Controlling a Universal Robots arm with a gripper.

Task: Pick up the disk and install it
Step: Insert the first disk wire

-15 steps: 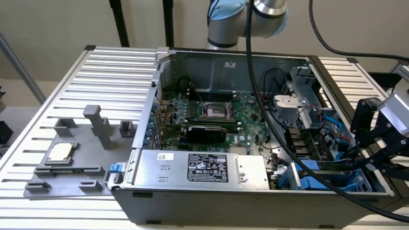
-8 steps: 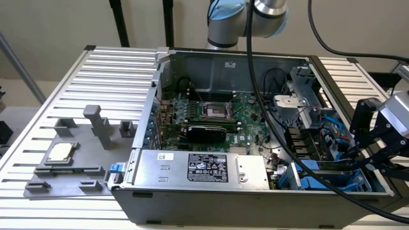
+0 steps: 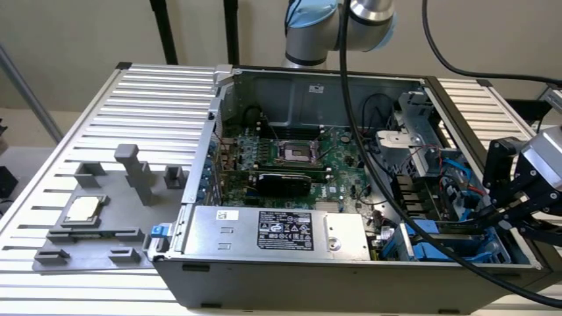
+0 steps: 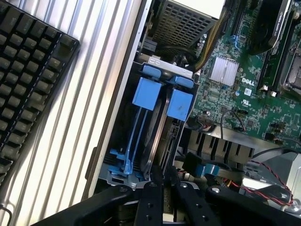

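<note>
Exterior view's left: CPU chip point(image 3: 83, 209) sits in grey fixtures point(image 3: 92, 237) on the slatted counter point(image 3: 167, 85). Centre: open computer case point(image 3: 351, 280), power supply point(image 3: 281, 232) along its near wall. Right: tool point(image 3: 501, 212) at the case's near right corner, fingers point(image 4: 149, 197) clamped on the disk point(image 4: 157, 141). The disk stands on edge between blue carriers point(image 4: 146, 94) in the drive bay.

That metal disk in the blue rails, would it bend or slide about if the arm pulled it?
Probably stiff: the disk looks like a metal slab. Likely heavy for its size, being metal. Standing on edge between the blue rails, it should slide along them rather than tip.
</note>
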